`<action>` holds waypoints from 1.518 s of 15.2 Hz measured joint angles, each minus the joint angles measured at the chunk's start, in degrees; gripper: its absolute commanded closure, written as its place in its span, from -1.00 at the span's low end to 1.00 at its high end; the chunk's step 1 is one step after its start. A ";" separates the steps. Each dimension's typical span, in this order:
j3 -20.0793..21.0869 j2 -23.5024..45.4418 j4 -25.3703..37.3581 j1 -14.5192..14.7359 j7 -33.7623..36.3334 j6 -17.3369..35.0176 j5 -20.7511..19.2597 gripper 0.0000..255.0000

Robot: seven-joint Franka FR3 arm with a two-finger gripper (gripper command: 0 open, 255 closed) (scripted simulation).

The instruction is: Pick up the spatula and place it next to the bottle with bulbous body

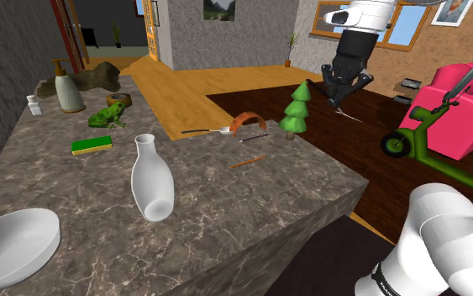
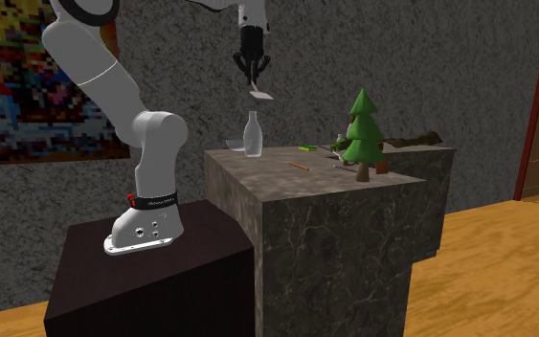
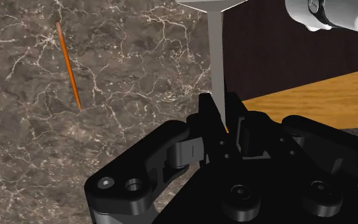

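Note:
My gripper hangs high in the air, shut on the spatula, a thin grey handle ending in a pale flat blade that points down. In the wrist view the handle runs out from between the clasping fingers, over the counter's edge. The bulbous white bottle stands upright on the marble counter. In the second exterior view the gripper is well above that bottle.
On the counter lie an orange pencil, a spoon, a green sponge and a white bowl. A toy tree, a green frog and a dispenser bottle stand there too. A green scooter stands on the floor beyond.

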 measured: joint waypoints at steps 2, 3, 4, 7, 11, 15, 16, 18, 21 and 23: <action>2.01 1.56 0.53 0.90 2.54 0.72 1.63 1.00; 3.00 2.56 0.91 1.41 3.85 1.22 2.47 1.00; 3.66 3.30 1.31 1.76 4.72 1.48 3.04 1.00; 6.07 6.20 2.09 3.09 8.02 3.36 5.03 1.00; 9.40 9.75 4.29 4.74 12.40 4.54 7.36 1.00; 12.51 14.84 7.71 6.47 16.70 6.18 9.48 1.00; 13.29 16.25 8.93 6.91 17.81 6.35 9.95 1.00; 14.71 18.94 11.20 7.70 19.85 6.80 10.71 1.00; 16.65 23.22 14.96 8.83 22.71 7.38 11.60 1.00; 17.62 26.93 18.52 9.47 24.23 7.63 12.03 1.00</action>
